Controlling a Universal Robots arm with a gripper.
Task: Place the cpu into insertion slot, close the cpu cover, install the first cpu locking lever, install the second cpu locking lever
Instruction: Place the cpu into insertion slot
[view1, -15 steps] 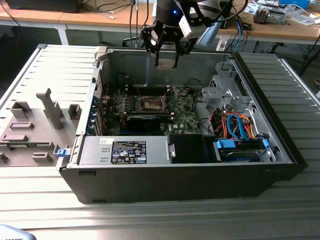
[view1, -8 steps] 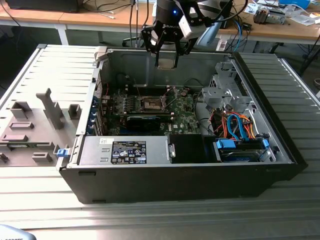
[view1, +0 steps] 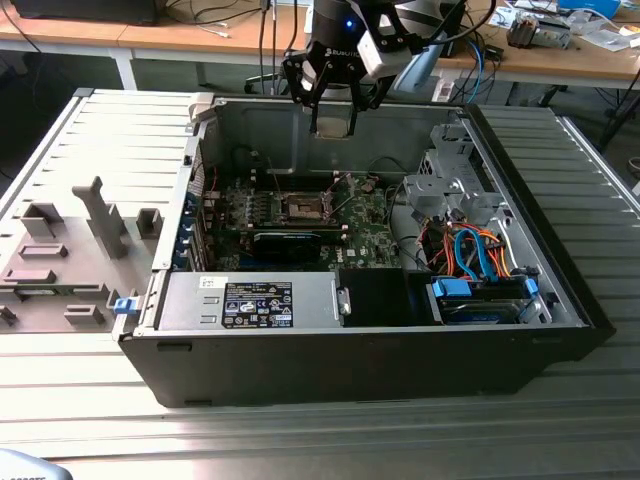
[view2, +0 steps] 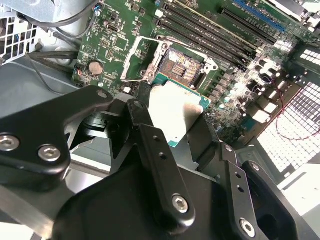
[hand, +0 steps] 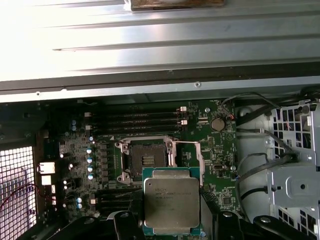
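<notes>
clearly early on, the gripper (view1: 333, 108) clamps the cpu (hand: 171, 205) by its edges, high above the empty slot (hand: 148, 160), whose cover (view2: 130, 60) stands swung open, so seating, closing and both lockings are all undone.

Silvery-grey cpu (hand: 171, 204) with teal edge, green circuit board (hand: 220, 150), black hand (view1: 333, 112), orange and blue cables (view1: 472, 250)

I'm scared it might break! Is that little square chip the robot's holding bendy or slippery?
Probably stiff, not bendy: the cpu looks like a flat metal-topped square on a thin green board. Its smooth shiny top may be slippery; the gripper holds it by its edges. Likely light, yet delicate if dropped.
</notes>
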